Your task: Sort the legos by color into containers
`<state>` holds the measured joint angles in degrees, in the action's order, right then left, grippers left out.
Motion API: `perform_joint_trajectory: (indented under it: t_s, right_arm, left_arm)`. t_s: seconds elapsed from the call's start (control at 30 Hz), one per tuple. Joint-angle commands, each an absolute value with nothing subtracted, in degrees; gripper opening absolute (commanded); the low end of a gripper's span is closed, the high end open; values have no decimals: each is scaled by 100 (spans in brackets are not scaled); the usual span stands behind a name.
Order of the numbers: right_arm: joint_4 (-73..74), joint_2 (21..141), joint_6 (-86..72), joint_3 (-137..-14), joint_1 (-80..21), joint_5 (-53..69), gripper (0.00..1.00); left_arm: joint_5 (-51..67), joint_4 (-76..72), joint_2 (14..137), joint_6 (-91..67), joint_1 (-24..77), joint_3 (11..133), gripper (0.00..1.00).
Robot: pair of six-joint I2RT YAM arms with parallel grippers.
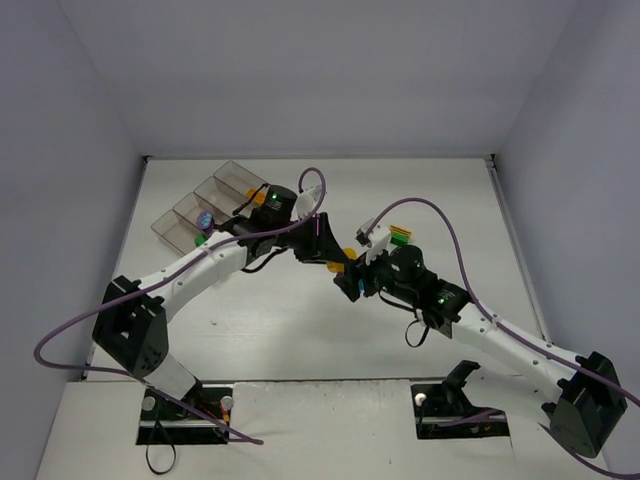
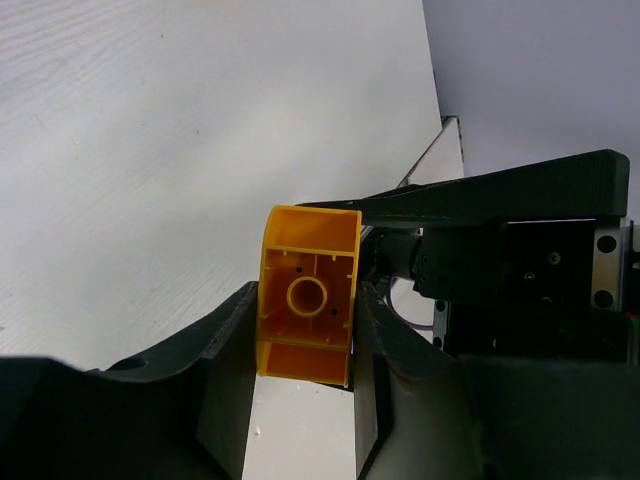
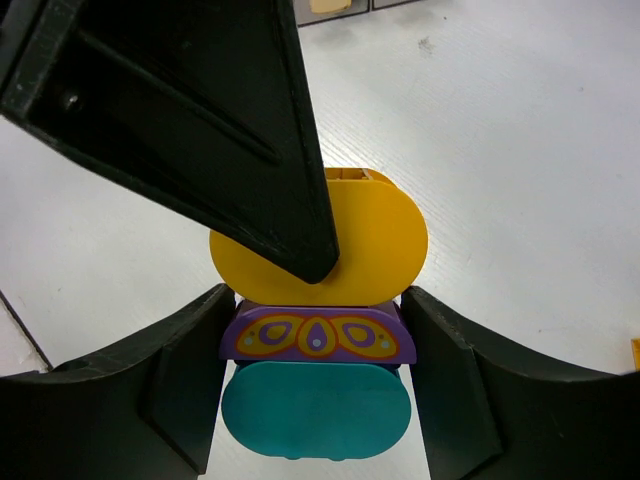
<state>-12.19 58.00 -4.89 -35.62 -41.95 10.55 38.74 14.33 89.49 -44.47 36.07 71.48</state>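
Observation:
The two grippers meet above the table's middle. My left gripper (image 1: 340,252) (image 2: 305,315) is shut on an orange-yellow lego (image 2: 308,300), hollow underside toward the camera. In the right wrist view this lego (image 3: 375,240) tops a stack, with a purple patterned lego (image 3: 315,335) under it and a cyan rounded lego (image 3: 315,410) lowest. My right gripper (image 1: 357,280) (image 3: 318,345) is shut on the purple lego's sides. One left finger (image 3: 200,120) lies across the orange-yellow lego. The clear containers (image 1: 232,176) stand at the far left.
The bins hold a purple lego (image 1: 205,219), a green one (image 1: 200,240) and an orange-yellow one (image 1: 260,200). A green and yellow lego (image 1: 401,235) lies on the table behind the right gripper. Purple cables loop over both arms.

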Motion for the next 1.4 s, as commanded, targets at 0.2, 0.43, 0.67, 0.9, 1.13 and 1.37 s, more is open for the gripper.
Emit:
perform_joint_trajectory:
  t_s: [0.2, 0.43, 0.67, 0.9, 1.13, 1.37]
  right_arm:
    - [-1301, 5581, -562, -3401, -4236, 686, 0]
    - [-1195, 5643, -738, -3507, -4228, 615, 0]
    - [-1178, 5669, -879, -3533, -4228, 510, 0]
    - [-1116, 5686, -975, -3507, -4219, 326, 0]
    - [-1037, 5748, -870, -3586, -4201, 115, 0]
    - [-1046, 6029, -774, -3788, -4192, 106, 0]
  left_arm:
    - [3666, 1590, 8771, -4105, 2163, 7901, 0]
    - [2507, 1907, 9552, -4122, 1416, 8691, 0]
    - [1048, 2205, 10721, -4465, 1081, 9825, 10]
    - [150, 2302, 11731, -4562, 1037, 10765, 21]
    - [53, 2374, 12094, -4579, 1028, 11057, 43]
    - [245, 2233, 12112, -4535, 1028, 11110, 55]
